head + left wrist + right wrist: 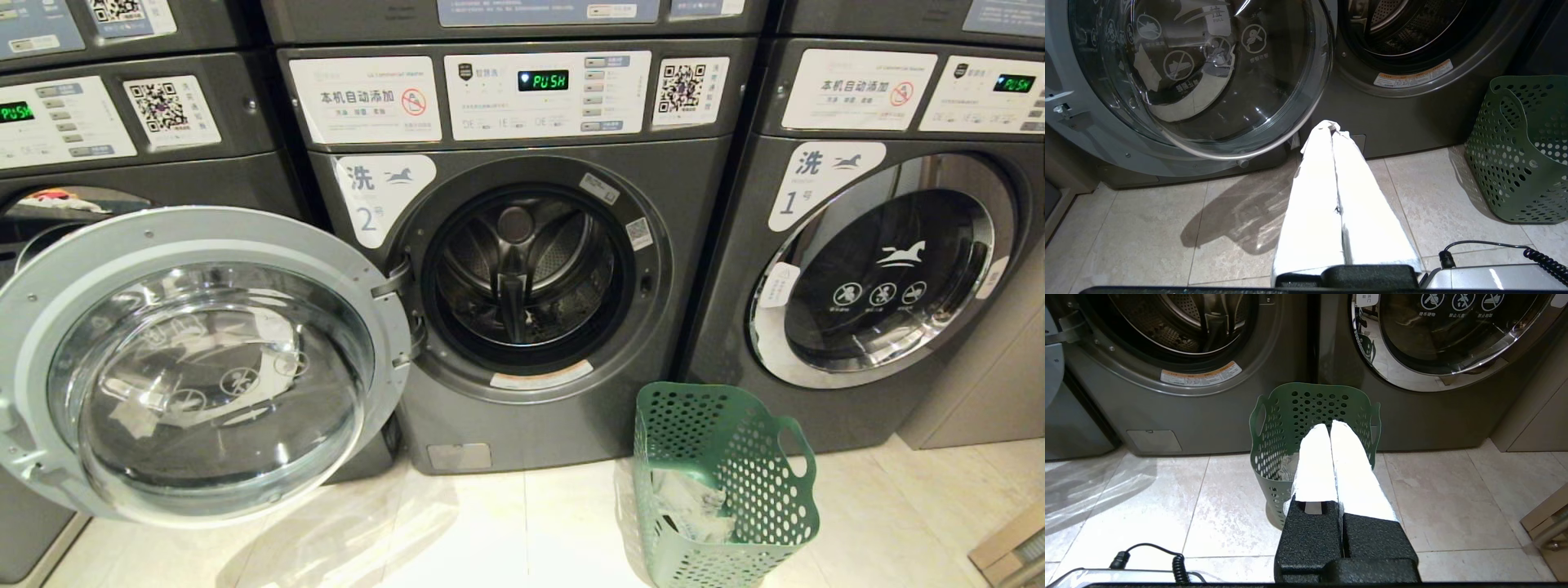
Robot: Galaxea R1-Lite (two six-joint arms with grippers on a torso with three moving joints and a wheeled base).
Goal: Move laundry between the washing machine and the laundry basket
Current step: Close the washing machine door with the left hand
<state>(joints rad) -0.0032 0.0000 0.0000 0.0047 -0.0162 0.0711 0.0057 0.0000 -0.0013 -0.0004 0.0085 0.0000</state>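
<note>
A dark grey front-loading washing machine (522,269), labelled number 2, stands with its round glass door (196,367) swung wide open to the robot's left, showing a dark steel drum (526,273). A green perforated laundry basket (722,490) sits on the pale tiled floor (506,531) just right of the machine, with light-coloured laundry (690,506) inside. Left gripper (1333,127) and right gripper (1330,425) hang low, white-wrapped fingers pressed together, holding nothing.
</note>
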